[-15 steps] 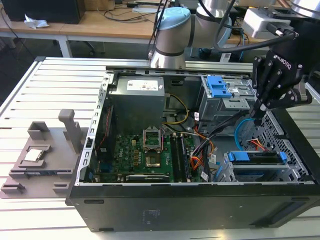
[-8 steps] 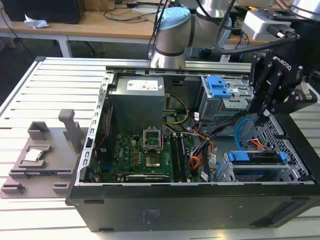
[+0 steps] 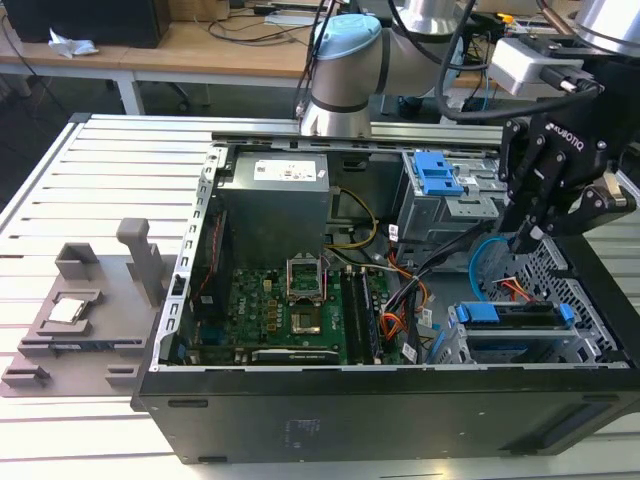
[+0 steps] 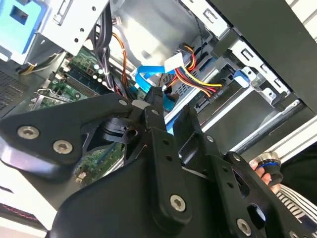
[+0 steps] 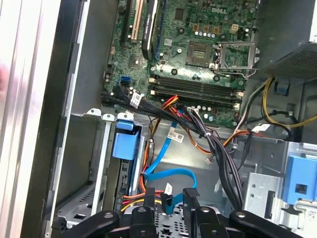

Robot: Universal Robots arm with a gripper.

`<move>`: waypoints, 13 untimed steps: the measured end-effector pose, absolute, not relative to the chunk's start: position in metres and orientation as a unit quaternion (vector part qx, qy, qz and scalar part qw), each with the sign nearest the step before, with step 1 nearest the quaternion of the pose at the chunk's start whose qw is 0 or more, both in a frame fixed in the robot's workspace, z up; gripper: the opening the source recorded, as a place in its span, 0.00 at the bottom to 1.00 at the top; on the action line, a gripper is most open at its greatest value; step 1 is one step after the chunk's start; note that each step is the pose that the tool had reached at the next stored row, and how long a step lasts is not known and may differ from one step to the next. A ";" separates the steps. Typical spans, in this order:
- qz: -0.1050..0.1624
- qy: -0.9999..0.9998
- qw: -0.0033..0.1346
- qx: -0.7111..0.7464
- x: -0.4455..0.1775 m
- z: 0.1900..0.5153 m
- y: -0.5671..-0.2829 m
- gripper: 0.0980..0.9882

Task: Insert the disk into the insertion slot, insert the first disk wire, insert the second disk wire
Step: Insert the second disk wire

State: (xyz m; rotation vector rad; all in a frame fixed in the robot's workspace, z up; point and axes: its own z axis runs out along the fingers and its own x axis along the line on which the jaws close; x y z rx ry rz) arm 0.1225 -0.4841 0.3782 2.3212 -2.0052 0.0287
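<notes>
The blue-framed grey metal disk (image 3: 510,318) sat in the low grey perforated insertion slot (image 3: 520,345) at the exterior view's lower right. Above it, the black gripper (image 3: 527,238) held its part-open fingers around the thin blue flat cable (image 5: 171,173). Seating it well called for squaring the connector to the disk's port before pressing.

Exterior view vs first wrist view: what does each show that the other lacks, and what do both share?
Exterior view alone: the arm's blue-capped joint, the grey fixture plate outside the case, and the whole end effector above the drive bay.

First wrist view alone: the second disk wire's connector close by the fingertips.

Both: motherboard, second disk wire, the disk's blue carrier.
</notes>
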 end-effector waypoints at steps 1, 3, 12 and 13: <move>0.011 -0.653 0.039 0.756 0.123 0.377 -0.484 0.30; 0.012 -0.653 0.040 0.756 0.123 0.377 -0.484 0.30; 0.013 -0.653 0.041 0.756 0.123 0.377 -0.484 0.07; 0.013 -0.653 0.041 0.756 0.123 0.377 -0.485 0.07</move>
